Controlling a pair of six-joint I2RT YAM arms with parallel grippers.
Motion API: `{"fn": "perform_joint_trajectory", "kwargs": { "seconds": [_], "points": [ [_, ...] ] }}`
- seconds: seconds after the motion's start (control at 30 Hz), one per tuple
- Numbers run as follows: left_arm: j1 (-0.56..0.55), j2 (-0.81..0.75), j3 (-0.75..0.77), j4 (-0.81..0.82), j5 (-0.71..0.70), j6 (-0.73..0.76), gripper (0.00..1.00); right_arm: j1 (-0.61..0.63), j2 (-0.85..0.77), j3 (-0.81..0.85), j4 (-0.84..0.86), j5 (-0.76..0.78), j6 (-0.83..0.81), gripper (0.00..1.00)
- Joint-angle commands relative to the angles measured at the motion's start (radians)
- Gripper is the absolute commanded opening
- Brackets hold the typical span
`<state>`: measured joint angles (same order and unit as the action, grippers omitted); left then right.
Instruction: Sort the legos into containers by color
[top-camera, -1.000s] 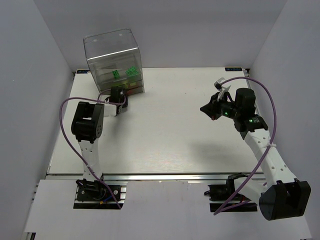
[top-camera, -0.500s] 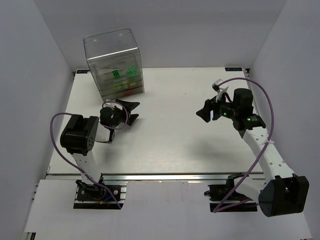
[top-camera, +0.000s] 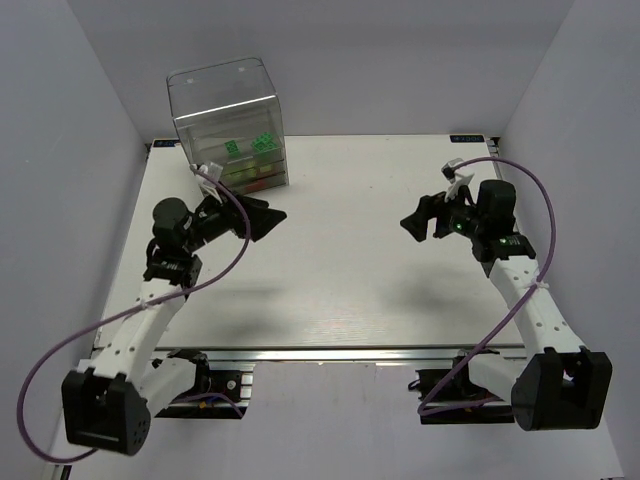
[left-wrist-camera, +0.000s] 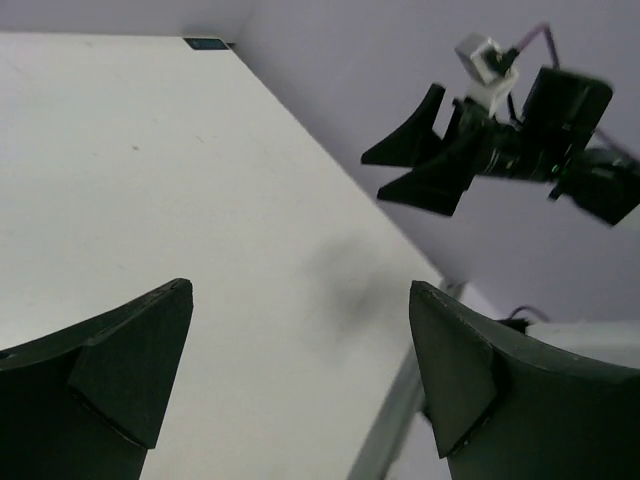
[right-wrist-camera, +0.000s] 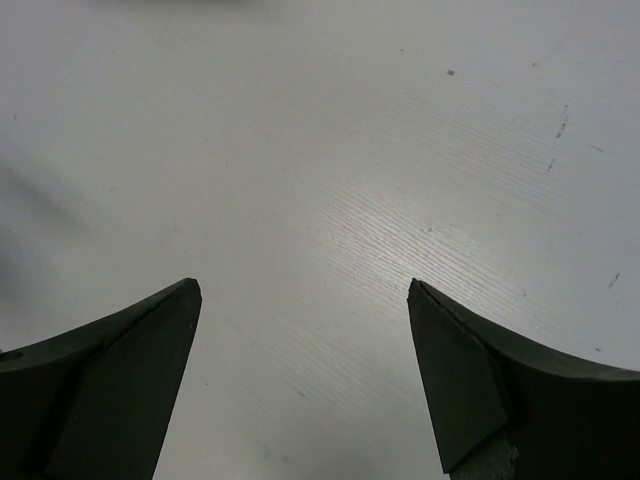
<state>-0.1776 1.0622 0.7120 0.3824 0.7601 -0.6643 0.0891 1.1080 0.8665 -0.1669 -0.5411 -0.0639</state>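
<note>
The containers are the drawers of a clear plastic cabinet (top-camera: 228, 110) at the back left of the table. Inside it I see green legos (top-camera: 264, 142) in an upper drawer, with red and yellowish ones (top-camera: 252, 176) lower down. My left gripper (top-camera: 268, 224) hovers open and empty just in front of the cabinet, pointing right across the table. The left wrist view shows its own jaws (left-wrist-camera: 298, 290) wide apart and the right gripper (left-wrist-camera: 400, 172) opposite. My right gripper (top-camera: 420, 226) hangs open and empty over the right half of the table (right-wrist-camera: 330, 150). No legos lie on the table.
White walls enclose the table (top-camera: 330, 270) on three sides. Purple cables (top-camera: 540, 200) loop from both arms. The table's metal front rail (top-camera: 330, 352) runs along the near edge between the arm bases.
My left gripper has pulled back from the cabinet front, opened wide and turned to point right as the arm unfolded. The right gripper has opened too and shifted slightly.
</note>
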Motion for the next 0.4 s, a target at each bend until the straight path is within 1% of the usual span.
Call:
{"fn": "perform_joint_trajectory", "kwargs": {
  "seconds": [0.0, 0.03, 0.13, 0.2, 0.23, 0.3, 0.33, 0.37],
  "points": [
    [0.0, -0.097, 0.039, -0.44, -0.062, 0.363, 0.98, -0.029, -0.01, -0.006, 0.083, 0.024, 0.097, 0.89],
    [0.0, -0.141, 0.04, -0.467, -0.073, 0.415, 0.98, -0.043, -0.008, -0.004, 0.086, 0.03, 0.111, 0.89],
    [0.0, -0.2, 0.023, -0.534, -0.126, 0.501, 0.98, -0.069, -0.007, 0.008, 0.075, 0.01, 0.137, 0.89],
    [0.0, -0.26, -0.035, -0.505, -0.125, 0.503, 0.98, -0.078, -0.014, 0.003, 0.081, -0.003, 0.154, 0.89],
    [0.0, -0.301, -0.054, -0.495, -0.127, 0.509, 0.98, -0.11, -0.025, 0.0, 0.09, -0.025, 0.16, 0.89],
    [0.0, -0.34, -0.098, -0.467, -0.136, 0.506, 0.98, -0.13, -0.039, -0.015, 0.098, -0.052, 0.161, 0.89],
    [0.0, -0.353, -0.101, -0.473, -0.145, 0.518, 0.98, -0.135, -0.049, -0.029, 0.119, -0.071, 0.148, 0.89],
    [0.0, -0.376, -0.082, -0.514, -0.172, 0.541, 0.98, -0.147, -0.11, -0.075, 0.154, -0.088, 0.116, 0.89]
  ]
}}
